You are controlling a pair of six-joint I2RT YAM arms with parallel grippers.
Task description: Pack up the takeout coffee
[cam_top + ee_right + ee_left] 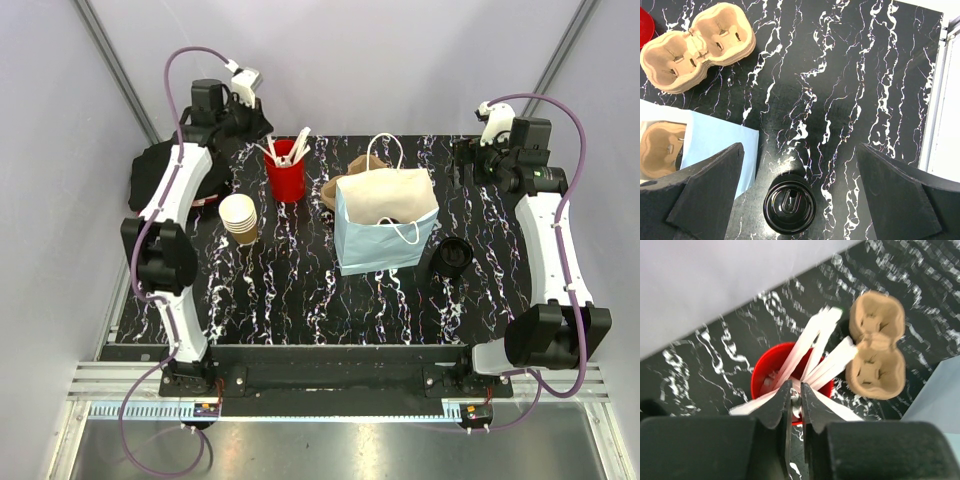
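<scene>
Well, not packed yet: cup stands on the table left of the bag, black lid loose on its right. Left hand is pinched shut over utensils in the red cup; right hand gapes open.

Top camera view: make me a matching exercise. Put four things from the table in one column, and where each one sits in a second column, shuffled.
Things
1. tan paper cup
2. red cup of utensils
3. blue bag
4. black lid

Places
a. middle of the table
b. far side, beside the pulp carrier
c. just right of the bag
d. left part of the table, standing on its own

Pairs: 1-d, 2-b, 3-a, 4-c
</scene>
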